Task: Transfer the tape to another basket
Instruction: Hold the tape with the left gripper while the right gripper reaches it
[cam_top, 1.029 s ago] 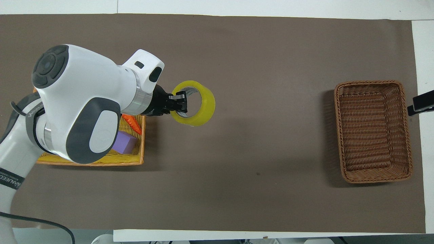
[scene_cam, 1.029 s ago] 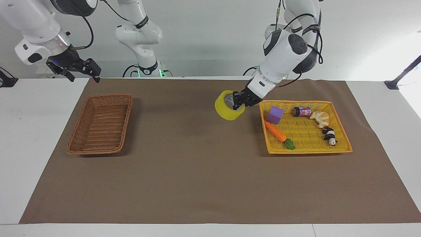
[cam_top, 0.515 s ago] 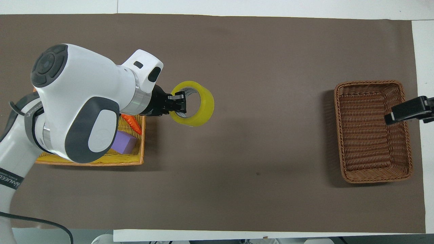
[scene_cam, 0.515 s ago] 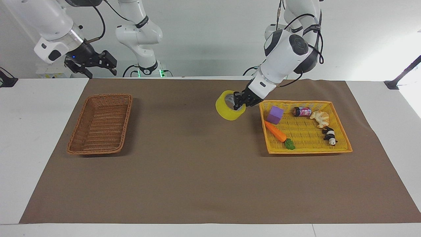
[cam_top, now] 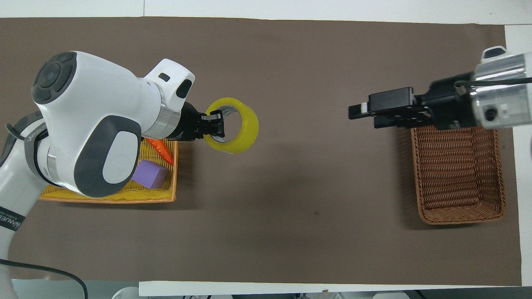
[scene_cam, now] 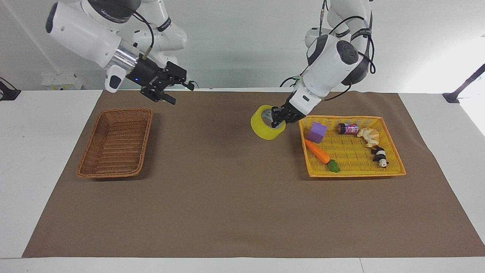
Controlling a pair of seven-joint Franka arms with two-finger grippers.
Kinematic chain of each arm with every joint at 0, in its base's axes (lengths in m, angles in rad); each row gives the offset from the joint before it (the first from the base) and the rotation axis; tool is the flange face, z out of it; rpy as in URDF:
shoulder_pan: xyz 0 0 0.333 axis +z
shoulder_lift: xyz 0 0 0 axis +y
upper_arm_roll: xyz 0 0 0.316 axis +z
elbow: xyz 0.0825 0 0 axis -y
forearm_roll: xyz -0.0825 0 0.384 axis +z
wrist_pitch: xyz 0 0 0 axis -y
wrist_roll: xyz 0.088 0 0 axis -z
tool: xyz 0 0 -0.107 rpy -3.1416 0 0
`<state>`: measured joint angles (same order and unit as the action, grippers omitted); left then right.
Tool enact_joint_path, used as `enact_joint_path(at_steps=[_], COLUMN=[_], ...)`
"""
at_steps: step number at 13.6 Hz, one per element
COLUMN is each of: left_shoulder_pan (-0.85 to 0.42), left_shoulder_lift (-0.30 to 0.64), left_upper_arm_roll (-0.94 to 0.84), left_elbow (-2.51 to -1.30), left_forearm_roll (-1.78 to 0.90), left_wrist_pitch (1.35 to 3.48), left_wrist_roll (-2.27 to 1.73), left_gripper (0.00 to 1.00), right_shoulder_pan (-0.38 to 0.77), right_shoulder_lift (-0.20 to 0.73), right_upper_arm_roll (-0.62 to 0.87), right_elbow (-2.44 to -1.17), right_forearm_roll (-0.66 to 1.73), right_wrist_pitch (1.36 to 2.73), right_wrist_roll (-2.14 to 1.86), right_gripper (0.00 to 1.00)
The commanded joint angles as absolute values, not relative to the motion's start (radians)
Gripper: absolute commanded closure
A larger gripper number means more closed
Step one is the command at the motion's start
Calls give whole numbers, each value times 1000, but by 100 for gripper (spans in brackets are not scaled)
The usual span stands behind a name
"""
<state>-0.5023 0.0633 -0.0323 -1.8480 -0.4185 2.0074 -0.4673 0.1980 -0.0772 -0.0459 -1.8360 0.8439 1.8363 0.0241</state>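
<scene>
this is looking like a robotics lab: two white robot arms (scene_cam: 329, 64) are standing at a white table (scene_cam: 45, 125) that is wearing a brown mat (scene_cam: 227, 197), and plain white walls and loose cabling are showing around them.

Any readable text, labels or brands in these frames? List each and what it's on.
"WANJEE…", cut off at the frame edge: black band on the left arm.
White lettering on the right arm: too blurred to read.
Label on the small can in the yellow basket: unreadable.
Print on the tape core: unreadable.
</scene>
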Motion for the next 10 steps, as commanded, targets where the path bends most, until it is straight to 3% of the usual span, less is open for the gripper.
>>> enact_joint_path(at_steps=[1, 10], left_shoulder_pan=[-491, -476], left_shoulder_lift=[51, 49], left_upper_arm_roll=[-34, -34], left_elbow=[-1845, -1847], left_forearm_roll=[-433, -430], left_wrist_pitch=[1987, 1979], left_wrist_roll=[-468, -465], left_gripper=[100, 100], right_shoulder_pan=[291, 377], right_shoulder_lift=[-65, 77], right_upper_arm_roll=[-44, -44], right_elbow=[-1940, -1996], right_forearm_roll=[1044, 1367], right_wrist_pitch=[2026, 2123], right_wrist_roll=[-36, -213], right_gripper=[0, 0])
